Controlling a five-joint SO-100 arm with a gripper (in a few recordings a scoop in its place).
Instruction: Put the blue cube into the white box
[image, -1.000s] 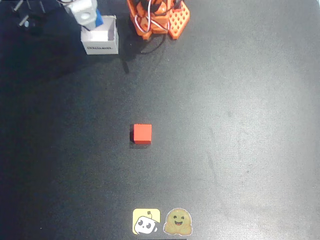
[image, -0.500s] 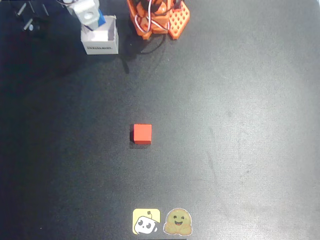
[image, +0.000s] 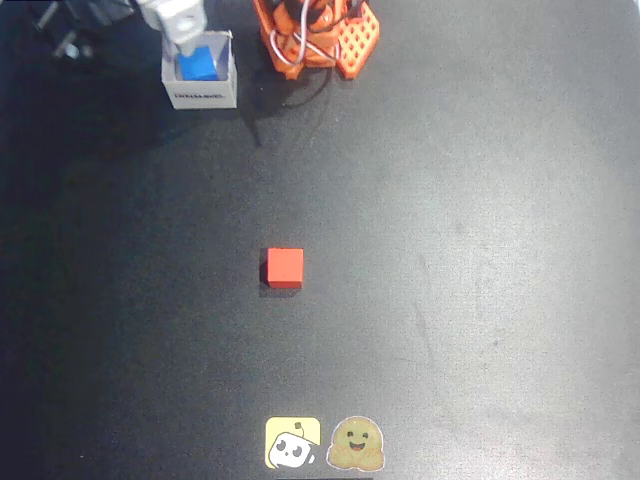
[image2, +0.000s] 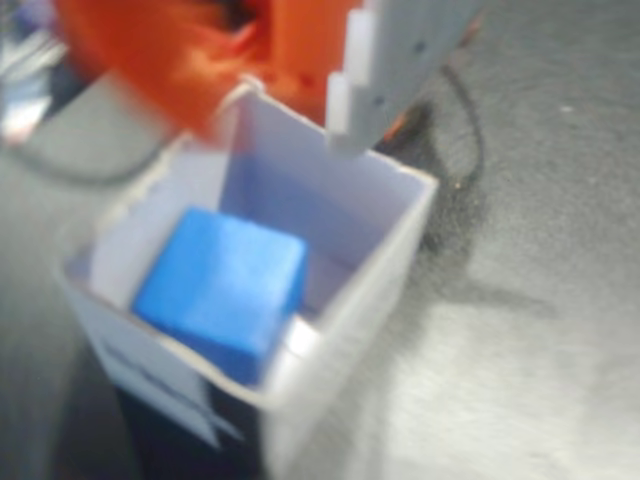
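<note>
At eleven o'clock on the counter (image: 450, 250), the blue cube (image: 198, 65) lies inside the white box (image: 203, 95), free of the tool (image: 180, 22), which has released it. The placing step looks done; next, the tool only needs lifting clear without nudging the box

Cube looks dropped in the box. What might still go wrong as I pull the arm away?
The blue cube lies tilted inside the white box, released. One of the fingers hangs right over the thin back wall; pulling away sideways might snag and tip the light box. Lift straight up first.
</note>
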